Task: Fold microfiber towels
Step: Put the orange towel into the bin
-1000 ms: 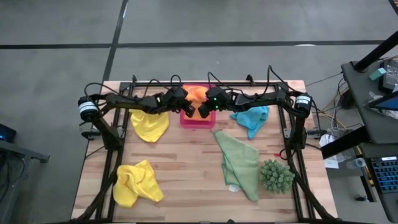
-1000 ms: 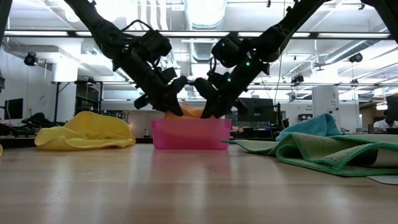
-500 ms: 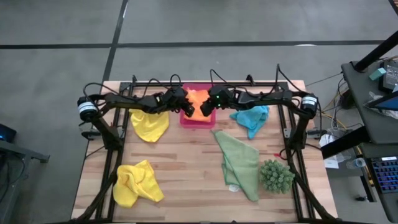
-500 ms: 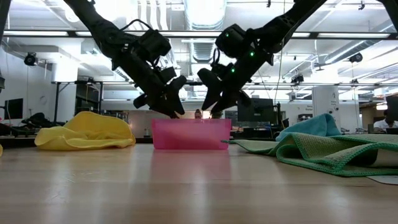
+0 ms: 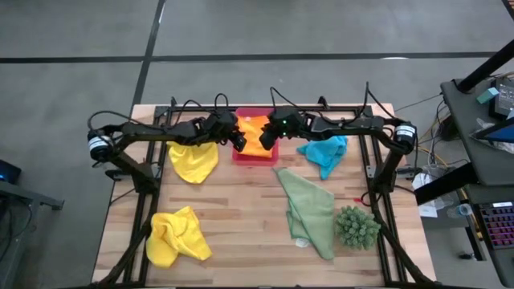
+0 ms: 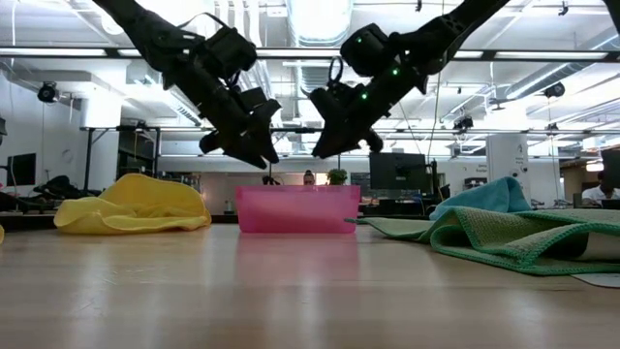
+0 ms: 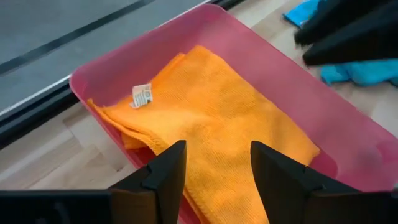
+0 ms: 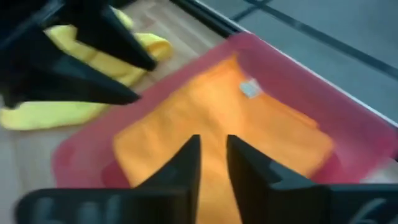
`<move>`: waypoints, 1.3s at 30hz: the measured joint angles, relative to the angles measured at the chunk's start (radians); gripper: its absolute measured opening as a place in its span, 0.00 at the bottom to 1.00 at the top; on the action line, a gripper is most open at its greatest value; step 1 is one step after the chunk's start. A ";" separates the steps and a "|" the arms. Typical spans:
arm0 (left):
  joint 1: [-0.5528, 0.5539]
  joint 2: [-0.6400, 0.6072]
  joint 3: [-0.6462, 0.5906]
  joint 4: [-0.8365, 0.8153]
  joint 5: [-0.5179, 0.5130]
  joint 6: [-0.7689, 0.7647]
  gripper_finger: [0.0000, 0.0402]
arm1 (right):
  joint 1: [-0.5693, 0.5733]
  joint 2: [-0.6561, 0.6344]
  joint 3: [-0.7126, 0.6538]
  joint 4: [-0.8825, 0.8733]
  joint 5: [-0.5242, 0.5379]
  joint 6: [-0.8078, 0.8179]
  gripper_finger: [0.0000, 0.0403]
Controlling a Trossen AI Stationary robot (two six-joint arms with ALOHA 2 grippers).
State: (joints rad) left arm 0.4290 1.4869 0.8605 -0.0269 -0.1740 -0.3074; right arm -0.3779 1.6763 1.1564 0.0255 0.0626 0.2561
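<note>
Now: both grippers empty above tray.
Left gripper (image 7: 211, 180) part open, right gripper (image 8: 213, 163) nearly pinched, hovering over orange towel (image 5: 255, 135) folded flat in pink tray (image 6: 297, 208) at table's far edge. Best lift straight up, avoid snagging cloth.

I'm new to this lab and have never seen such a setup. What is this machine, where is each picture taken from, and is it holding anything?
Two dark robot arms work at a wooden table. One picture looks straight down, one looks level across the table, and two come from cameras on the wrists. The left gripper and right gripper hover above a pink tray, both open and empty. A folded orange towel lies in the tray. Elsewhere on the table lie two crumpled yellow towels, a turquoise towel, a light green towel and a spiky green plant.
</note>
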 joint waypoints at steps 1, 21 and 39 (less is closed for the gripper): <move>0.000 0.004 0.000 0.002 0.000 0.000 0.41 | 0.000 0.013 0.000 0.014 -0.011 -0.010 0.09; -0.022 -0.322 -0.003 -0.078 0.001 0.122 0.23 | -0.057 0.435 0.488 -0.232 -0.108 -0.186 0.02; -0.037 -0.422 -0.033 -0.092 0.001 0.150 0.23 | -0.050 0.486 0.592 -0.354 -0.058 -0.255 0.02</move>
State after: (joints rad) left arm 0.3918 1.0653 0.8275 -0.1189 -0.1730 -0.1577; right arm -0.4278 2.1622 1.7487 -0.3285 0.0042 0.0008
